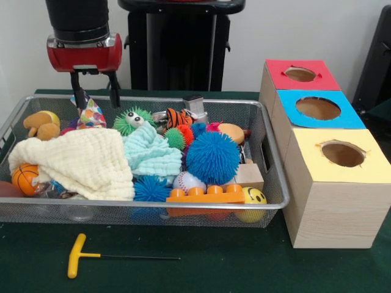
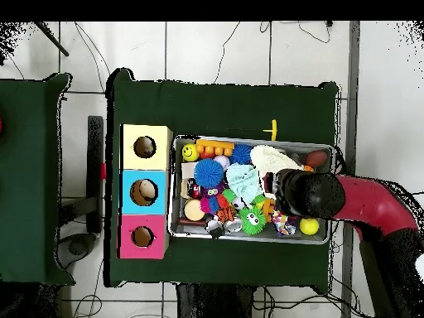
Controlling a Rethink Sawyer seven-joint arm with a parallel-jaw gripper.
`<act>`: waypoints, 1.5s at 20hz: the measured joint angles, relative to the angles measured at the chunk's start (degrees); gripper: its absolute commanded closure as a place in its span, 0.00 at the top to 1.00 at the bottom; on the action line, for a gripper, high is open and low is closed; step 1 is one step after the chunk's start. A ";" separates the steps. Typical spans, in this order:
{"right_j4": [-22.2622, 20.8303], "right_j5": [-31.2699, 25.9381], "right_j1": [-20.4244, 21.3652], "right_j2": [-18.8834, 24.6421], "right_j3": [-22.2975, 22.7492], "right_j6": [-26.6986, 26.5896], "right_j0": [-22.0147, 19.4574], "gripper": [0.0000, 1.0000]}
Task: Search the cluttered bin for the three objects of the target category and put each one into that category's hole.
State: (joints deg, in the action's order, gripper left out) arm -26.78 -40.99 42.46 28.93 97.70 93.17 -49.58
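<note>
Yellow-handled T-wrench [image 1: 91, 255] lying nearest, outside bin [image 1: 276, 198]. Gripper [image 1: 96, 91] hovering at bin's eleven o'clock, fingers spread; cream cloth [image 1: 91, 114] sitting directly below, unpinched. Yellow hole [image 1: 343, 154] waiting three o'clock.

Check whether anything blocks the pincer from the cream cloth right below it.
Nothing visible does. The pincer hangs with spread fingers directly over the cream cloth in the bin; the cloth lies on top of the clutter, uncovered.
</note>
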 measured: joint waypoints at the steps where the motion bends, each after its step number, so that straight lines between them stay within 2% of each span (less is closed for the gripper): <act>1: -0.09 -0.01 0.00 0.07 0.18 0.00 -0.20 1.00; 12: -2.75 0.00 0.07 1.58 2.57 0.00 -3.91 1.00; 30: -6.59 0.00 -1.37 1.77 3.86 0.00 -4.20 1.00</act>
State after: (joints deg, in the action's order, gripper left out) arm -33.37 -40.99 41.09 30.70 101.55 93.17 -53.78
